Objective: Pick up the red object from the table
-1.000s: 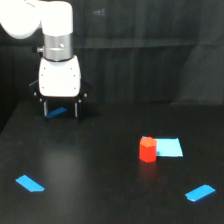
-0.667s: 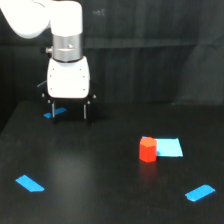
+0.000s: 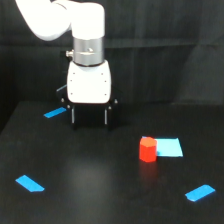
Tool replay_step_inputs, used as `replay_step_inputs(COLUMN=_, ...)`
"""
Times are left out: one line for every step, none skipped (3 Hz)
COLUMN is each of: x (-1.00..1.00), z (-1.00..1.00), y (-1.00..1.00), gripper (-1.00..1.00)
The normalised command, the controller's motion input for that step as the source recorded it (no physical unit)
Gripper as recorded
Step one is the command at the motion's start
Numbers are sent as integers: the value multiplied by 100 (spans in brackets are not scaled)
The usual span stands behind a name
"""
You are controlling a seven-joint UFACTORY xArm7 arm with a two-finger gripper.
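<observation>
A white robot arm hangs over the back of a black worktop [image 3: 100, 200]. Its pincer [image 3: 90, 117] points straight down, prongs apart and empty. The small red block [image 3: 147, 150] stands upright, well apart from it, toward the front edge and the exterior view's right, touching a flat light-blue rectangle [image 3: 169, 147]. The block looks about as wide as tall, so no long axis matters.

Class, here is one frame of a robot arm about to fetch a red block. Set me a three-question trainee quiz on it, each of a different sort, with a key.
1. True or false: the gripper is holding the red object.
2. The light blue rectangle lies on which side of the red object in the exterior view? A left, B right.
3. Fill in: the table is coloured ____.

Key: 1 false; 2 B; 3 black.
</observation>
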Motion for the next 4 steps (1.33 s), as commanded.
replay_step_inputs(x=86, z=-7, y=-43, gripper=100)
replay_step_inputs(x=97, z=-15, y=-60, gripper=100)
replay_step_inputs(x=95, z=1, y=-50, gripper=99)
replay_step_inputs(x=60, z=38, y=-79, gripper=96)
